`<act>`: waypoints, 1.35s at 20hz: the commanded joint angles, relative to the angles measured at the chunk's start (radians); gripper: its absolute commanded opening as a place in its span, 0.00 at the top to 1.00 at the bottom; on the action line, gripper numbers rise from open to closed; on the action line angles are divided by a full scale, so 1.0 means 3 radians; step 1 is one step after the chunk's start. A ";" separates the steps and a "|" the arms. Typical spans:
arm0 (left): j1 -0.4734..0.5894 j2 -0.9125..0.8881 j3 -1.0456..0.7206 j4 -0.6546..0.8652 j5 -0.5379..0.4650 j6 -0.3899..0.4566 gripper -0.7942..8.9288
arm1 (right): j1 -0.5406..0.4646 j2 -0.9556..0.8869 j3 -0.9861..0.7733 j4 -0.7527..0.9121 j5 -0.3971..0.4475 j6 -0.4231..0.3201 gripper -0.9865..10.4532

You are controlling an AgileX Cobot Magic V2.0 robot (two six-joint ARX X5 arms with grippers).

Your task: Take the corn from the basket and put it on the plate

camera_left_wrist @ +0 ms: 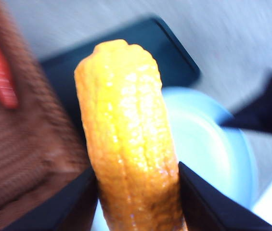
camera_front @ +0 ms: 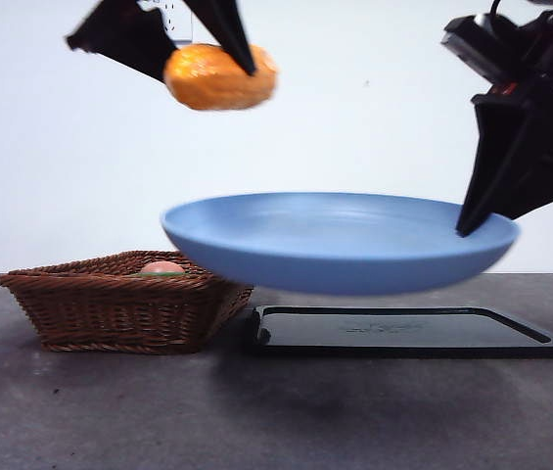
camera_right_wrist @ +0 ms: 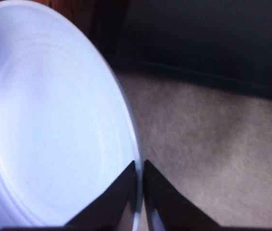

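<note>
Even, bright light fills the front view; the white wall behind glows almost washed out. A soft broad shadow spreads on the table (camera_front: 256,411) beneath the plate (camera_front: 340,245), whose right edge smears with motion blur. The corn (camera_front: 219,76) above the plate is blurred too. In the left wrist view the corn (camera_left_wrist: 128,134) shows glossy white glints (fairly sharp), while the basket (camera_left_wrist: 25,159) beside it streaks. The right wrist view is soft throughout, the plate (camera_right_wrist: 54,120) glaring pale, the tray (camera_right_wrist: 208,38) beyond it nearly black.

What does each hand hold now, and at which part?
Left hand grips the corn near one end; right hand pinches the plate at its rim.
</note>
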 commanded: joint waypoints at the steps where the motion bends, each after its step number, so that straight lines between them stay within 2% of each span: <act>1: -0.0206 0.0229 0.0034 0.0038 0.0014 0.0114 0.75 | -0.0019 0.0076 0.0041 0.0095 -0.0100 0.0084 0.91; 10: -0.0544 0.0979 0.0034 0.0163 0.0014 0.0276 0.74 | -0.0179 0.0079 0.0041 0.0041 -0.0195 0.0017 0.91; 14: -0.0571 0.0996 0.0034 0.0169 0.0014 0.0275 0.60 | -0.0228 0.0079 0.0041 0.0020 -0.0193 -0.0027 0.91; 20: -0.0571 0.0847 0.0039 0.0177 0.0015 0.0275 0.58 | -0.0251 0.0117 0.0041 -0.0001 -0.0173 -0.0056 0.91; 27: -0.0570 0.0193 0.0045 0.0128 0.0015 0.0248 0.58 | -0.0435 0.0145 0.0046 0.0090 -0.0156 -0.0055 0.91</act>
